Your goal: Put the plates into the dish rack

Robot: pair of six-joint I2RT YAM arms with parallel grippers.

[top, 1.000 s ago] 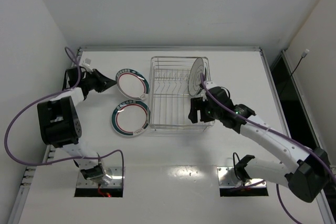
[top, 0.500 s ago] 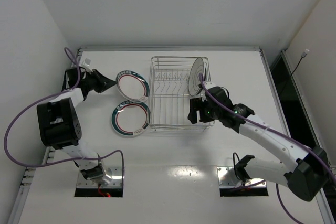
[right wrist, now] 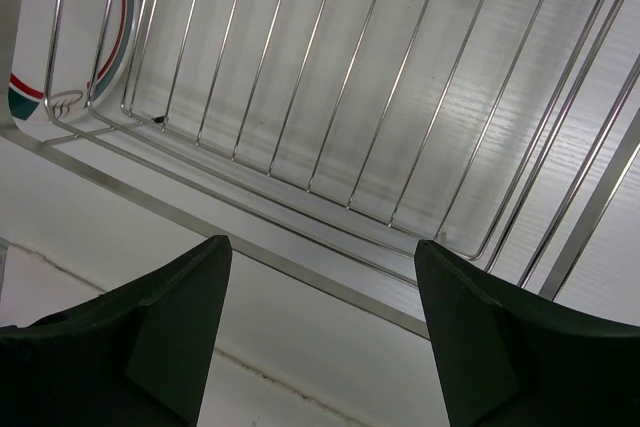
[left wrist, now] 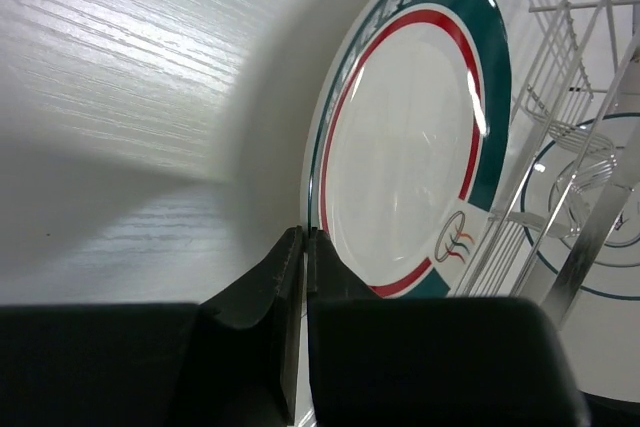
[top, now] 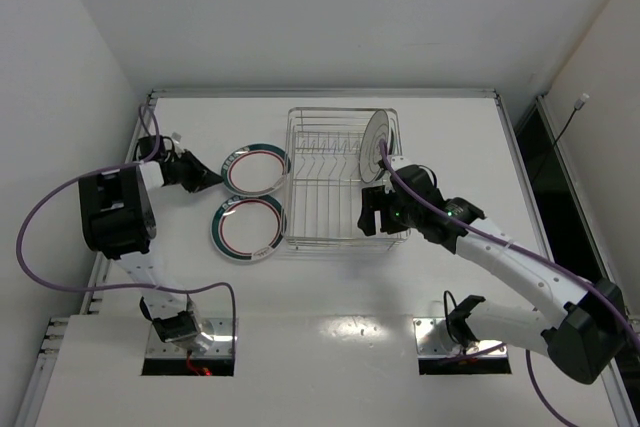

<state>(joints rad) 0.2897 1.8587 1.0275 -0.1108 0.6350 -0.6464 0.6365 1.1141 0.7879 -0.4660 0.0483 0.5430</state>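
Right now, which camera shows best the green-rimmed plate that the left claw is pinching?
The left wrist view: the plate fills it, rim, red ring and logo clear, left gripper shut on its edge. The top view shows it small beside the dish rack. The right wrist view shows mainly rack wires.

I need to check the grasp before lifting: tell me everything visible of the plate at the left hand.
The green-rimmed plate is round, glossy, ceramic-looking: white centre, thin red ring, broad dark green rim with pale lettering and a small logo. It stands tilted, one side raised off the table, casting a shadow. The shut left hand appears to pinch its near rim. Its opposite edge reaches the dish rack's wires; contact is unclear.
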